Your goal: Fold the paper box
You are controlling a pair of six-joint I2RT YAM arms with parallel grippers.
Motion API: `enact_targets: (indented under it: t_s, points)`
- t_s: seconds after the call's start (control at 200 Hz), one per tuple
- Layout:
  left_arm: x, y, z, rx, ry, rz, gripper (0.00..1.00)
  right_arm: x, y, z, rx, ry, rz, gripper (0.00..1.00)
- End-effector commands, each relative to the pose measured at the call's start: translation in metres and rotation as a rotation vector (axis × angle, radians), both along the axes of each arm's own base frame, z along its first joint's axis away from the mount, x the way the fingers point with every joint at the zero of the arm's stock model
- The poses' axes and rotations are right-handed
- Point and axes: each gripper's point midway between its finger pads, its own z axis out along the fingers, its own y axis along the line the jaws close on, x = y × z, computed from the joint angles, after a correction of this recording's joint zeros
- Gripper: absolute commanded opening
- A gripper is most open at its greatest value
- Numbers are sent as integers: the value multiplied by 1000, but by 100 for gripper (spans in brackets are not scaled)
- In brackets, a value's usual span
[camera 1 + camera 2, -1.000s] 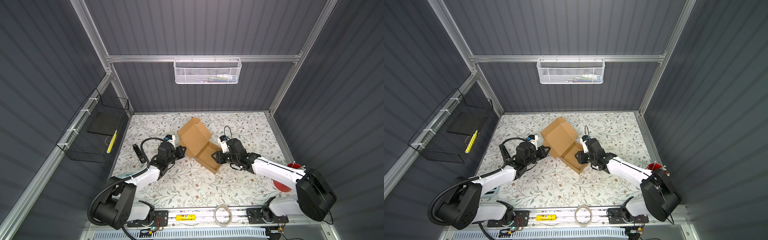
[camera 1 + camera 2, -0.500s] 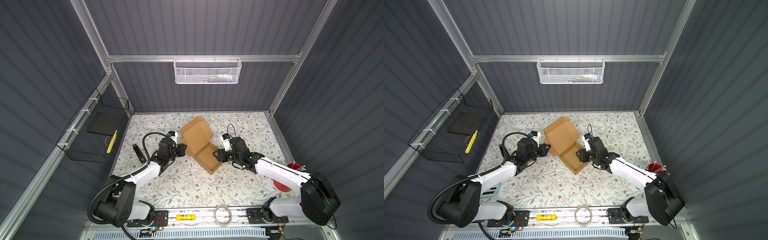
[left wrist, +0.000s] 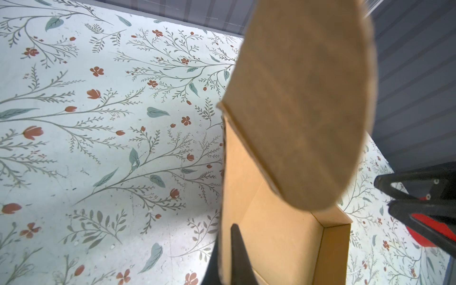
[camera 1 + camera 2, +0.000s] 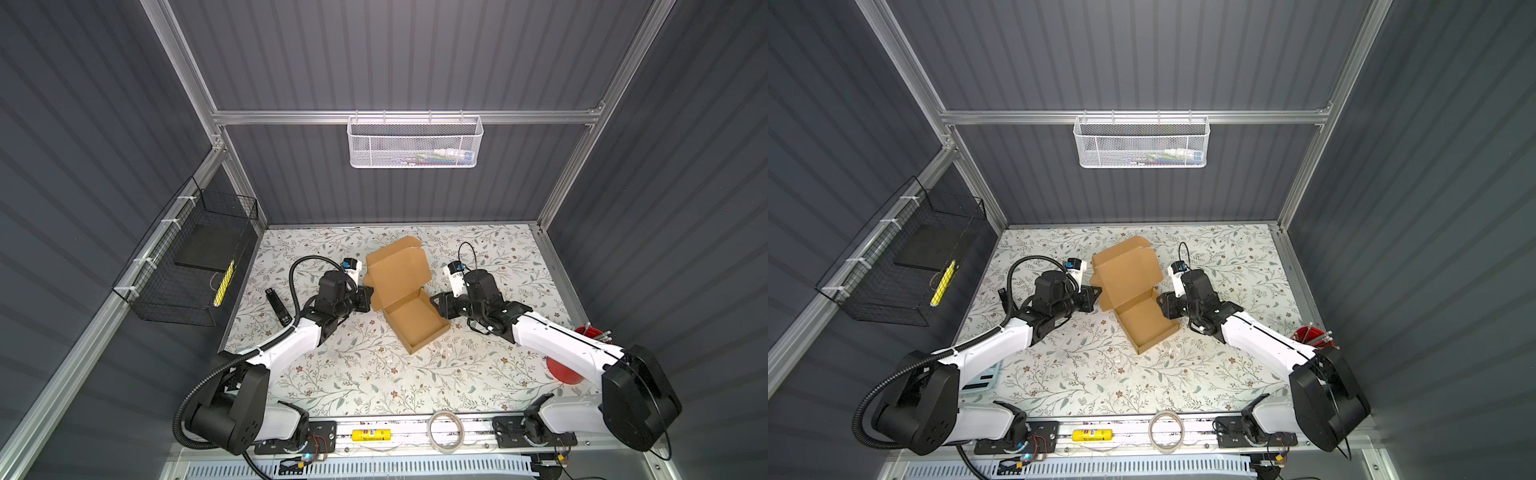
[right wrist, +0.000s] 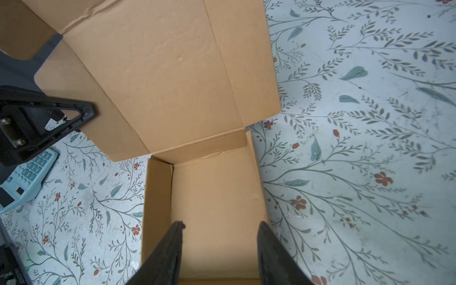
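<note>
clamping the paper box [image 4: 397, 270] flap, left claw [image 4: 369, 296] raised; right claw [image 4: 434, 305] spread opposite

place: robot lab cell | cues: aluminium frame [image 4: 407, 117], grey panel walls [image 4: 374, 54], hung mesh basket [image 4: 414, 143]

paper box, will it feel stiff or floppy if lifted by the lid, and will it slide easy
Probably light: the paper box is empty, thin cardboard. Its panels look flat and stiff, but the raised lid likely swings at its crease. Empty on the flat floral table, it may slide when pushed.
</note>
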Motion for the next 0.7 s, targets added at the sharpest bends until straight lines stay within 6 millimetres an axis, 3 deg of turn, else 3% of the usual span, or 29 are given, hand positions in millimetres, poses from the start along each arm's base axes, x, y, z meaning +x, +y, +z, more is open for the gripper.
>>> enact_targets:
  t_s: [0.0, 0.375, 0.69]
  points:
    - [3, 2, 13, 71, -68, -42, 0, 14, -5, 22, -3, -78, -9, 51]
    - [-2, -7, 27, 166, -165, -195, 0, 46, -12, 40, -26, -162, 26, 52]
    - [2, -15, 20, 174, -177, -243, 0, 67, -2, 40, -62, -179, 75, 53]
